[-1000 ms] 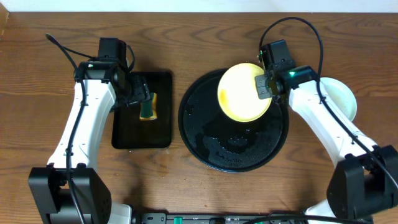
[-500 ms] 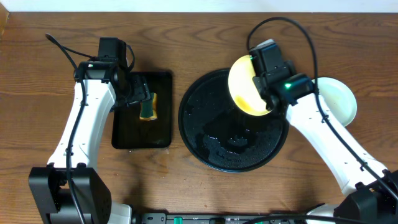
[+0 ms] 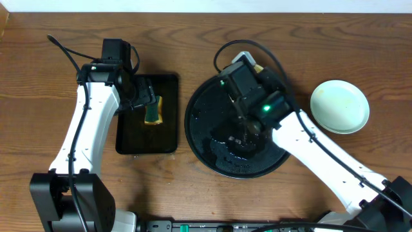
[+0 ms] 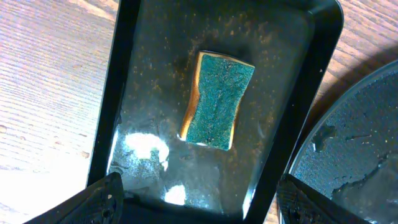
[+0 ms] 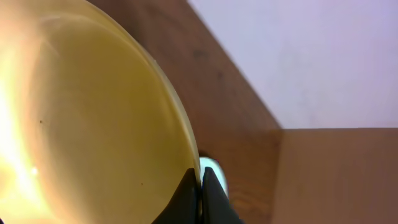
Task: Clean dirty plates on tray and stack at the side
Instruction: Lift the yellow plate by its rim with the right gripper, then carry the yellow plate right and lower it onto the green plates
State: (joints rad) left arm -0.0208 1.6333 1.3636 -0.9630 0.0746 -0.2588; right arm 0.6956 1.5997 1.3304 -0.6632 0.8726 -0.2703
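Note:
My right gripper (image 5: pixel 200 182) is shut on the rim of the pale yellow plate (image 5: pixel 81 124), which it holds tilted on edge. From overhead only a sliver of this plate (image 3: pixel 258 66) shows beside the right arm, above the far part of the round black tray (image 3: pixel 199 122). The tray is wet and bears no plate. A mint-aqua plate (image 3: pixel 340 106) lies on the table right of the tray, and its edge shows in the right wrist view (image 5: pixel 212 169). My left gripper (image 4: pixel 202 208) is open and empty above the sponge.
A small rectangular black tray (image 3: pixel 129 138) left of the round tray holds a green and yellow sponge (image 4: pixel 214 99). The rim of the round tray (image 4: pixel 354 155) shows in the left wrist view. The right arm (image 3: pixel 302 138) crosses over the round tray.
The right arm has swung left over the round tray, turning the yellow plate on edge so that it is nearly hidden from overhead. The mint plate is now uncovered. The left arm is still.

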